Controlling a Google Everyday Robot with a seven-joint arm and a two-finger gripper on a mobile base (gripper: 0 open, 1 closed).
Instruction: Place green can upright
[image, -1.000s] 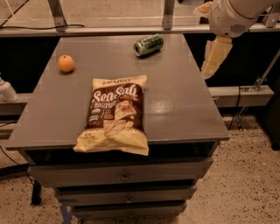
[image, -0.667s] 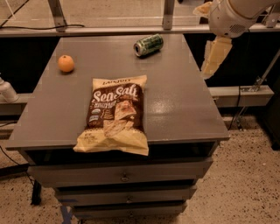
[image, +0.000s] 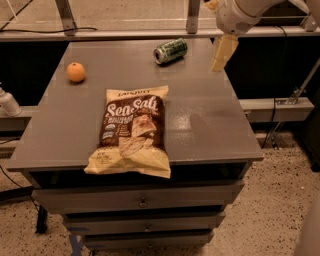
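Observation:
The green can (image: 170, 51) lies on its side near the far edge of the grey table (image: 210, 120), its silver end facing front-left. My gripper (image: 220, 59) hangs from the white arm at the upper right. It is above the table's far right part, to the right of the can and apart from it. It holds nothing that I can see.
A sea salt chip bag (image: 131, 131) lies flat in the middle front of the table. A round orange fruit (image: 76, 72) sits at the far left. Drawers are below the tabletop. A metal rail and posts run behind the table.
The arm and gripper have moved left, from beyond the table's right edge to over its far right part, closer to the can. The can, bag and orange have not moved.

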